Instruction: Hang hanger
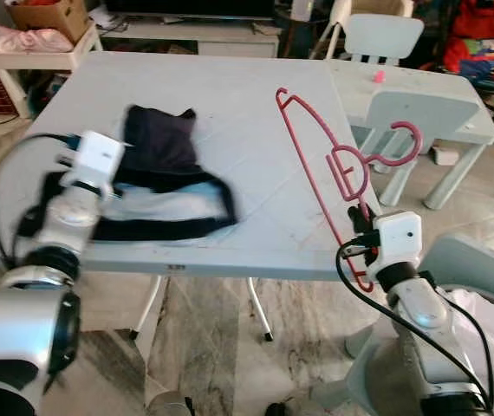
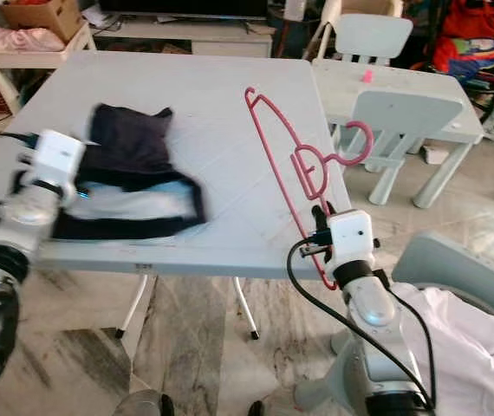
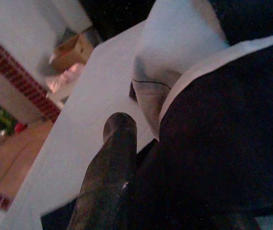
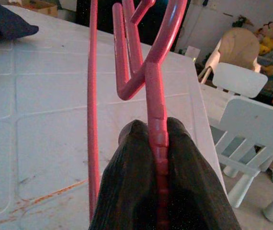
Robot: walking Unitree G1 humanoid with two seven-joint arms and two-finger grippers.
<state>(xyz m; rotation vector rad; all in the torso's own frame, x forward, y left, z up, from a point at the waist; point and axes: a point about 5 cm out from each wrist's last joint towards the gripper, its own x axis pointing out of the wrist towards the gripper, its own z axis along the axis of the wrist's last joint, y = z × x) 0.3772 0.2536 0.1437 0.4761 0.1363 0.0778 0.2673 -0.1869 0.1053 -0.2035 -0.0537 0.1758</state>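
Pink hanger [image 1: 329, 165] clamped in the right end effector [image 4: 158, 132] at the desk's near right edge.

The hanger lies tilted over the right side of the pale desk [image 1: 230, 95], its hook toward a small chair [image 1: 412, 108] on the right; the right fingers [image 4: 127, 182] pinch one of its bars from both sides. On the left, the left end effector [image 3: 119, 129] sits on a dark and white garment [image 1: 165, 178] spread on the desk; whether it is open or closed cannot be told.

Grey plastic table [image 1: 230, 113] w/ dark garment [image 1: 165, 173] & pink hanger [image 1: 316, 165] on it
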